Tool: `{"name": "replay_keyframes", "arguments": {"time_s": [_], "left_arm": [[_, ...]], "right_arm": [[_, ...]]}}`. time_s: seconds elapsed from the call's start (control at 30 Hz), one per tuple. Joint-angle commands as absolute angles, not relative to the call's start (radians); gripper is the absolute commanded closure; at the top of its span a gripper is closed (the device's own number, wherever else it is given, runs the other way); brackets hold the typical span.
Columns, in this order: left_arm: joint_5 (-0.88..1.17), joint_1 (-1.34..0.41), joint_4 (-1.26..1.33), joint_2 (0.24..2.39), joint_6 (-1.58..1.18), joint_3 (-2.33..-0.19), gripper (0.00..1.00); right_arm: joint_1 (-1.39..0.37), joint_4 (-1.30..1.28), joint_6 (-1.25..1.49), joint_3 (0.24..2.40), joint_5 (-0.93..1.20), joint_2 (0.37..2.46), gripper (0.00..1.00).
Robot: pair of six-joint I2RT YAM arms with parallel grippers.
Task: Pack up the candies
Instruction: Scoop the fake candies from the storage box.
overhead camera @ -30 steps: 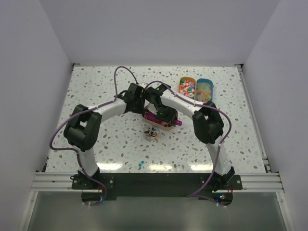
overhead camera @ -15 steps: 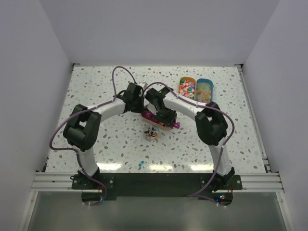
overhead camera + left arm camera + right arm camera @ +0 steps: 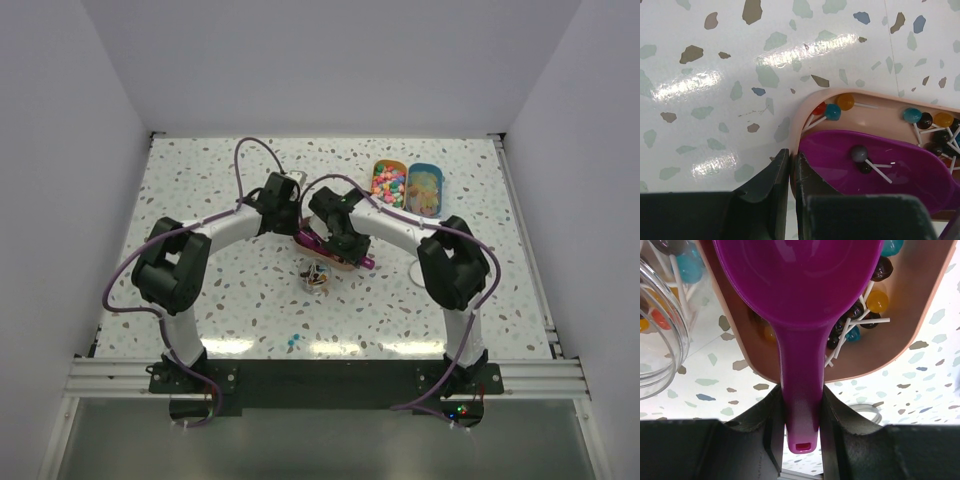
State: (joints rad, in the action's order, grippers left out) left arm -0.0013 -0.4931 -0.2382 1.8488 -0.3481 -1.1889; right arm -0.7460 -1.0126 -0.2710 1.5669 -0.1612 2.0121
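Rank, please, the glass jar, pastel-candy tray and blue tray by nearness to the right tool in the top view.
1. Glass jar, just near-left of the right tool.
2. Pastel-candy tray, far right.
3. Blue tray, farther right.

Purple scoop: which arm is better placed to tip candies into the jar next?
Right: the right gripper grips the purple scoop, which holds candies; the left gripper pinches the tray rim.

Magenta scoop (image 3: 800,290), peach tray (image 3: 910,325), black, blue, orange and red candies (image 3: 876,301), white table (image 3: 715,30) with grey and brown speckles
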Motion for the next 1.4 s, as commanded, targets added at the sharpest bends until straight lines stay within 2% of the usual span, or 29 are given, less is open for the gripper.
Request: {"name": "replay_keyframes", "arguments": {"time_s": [0.0, 0.4, 0.57, 0.93, 1.17, 1.37], "left_arm": [[-0.021, -0.482, -0.235, 1.816, -0.347, -1.206, 0.88], [-0.014, -0.463, -0.233, 1.818, -0.347, -1.207, 0.87], [-0.012, -0.462, -0.232, 1.806, -0.348, -1.209, 0.84], [-0.015, -0.431, -0.232, 1.709, -0.348, -1.204, 0.57], [-0.023, -0.341, -0.227, 1.551, -0.339, -1.164, 0.42], [-0.095, -0.336, -0.233, 1.416, -0.318, -1.124, 0.17]], "right_arm": [[-0.733, -0.9, -0.285, 1.537, -0.158, 1.967, 1.0], [-0.722, -0.991, -0.331, 1.511, -0.331, 1.928, 1.0], [-0.719, -0.965, -0.324, 1.499, -0.287, 1.892, 1.0], [-0.722, -1.006, -0.299, 1.476, -0.29, 1.767, 1.0], [-0.796, -1.121, -0.282, 1.422, -0.42, 1.671, 1.0], [-0.919, -1.209, -0.247, 1.398, -0.506, 1.595, 1.0]]}}
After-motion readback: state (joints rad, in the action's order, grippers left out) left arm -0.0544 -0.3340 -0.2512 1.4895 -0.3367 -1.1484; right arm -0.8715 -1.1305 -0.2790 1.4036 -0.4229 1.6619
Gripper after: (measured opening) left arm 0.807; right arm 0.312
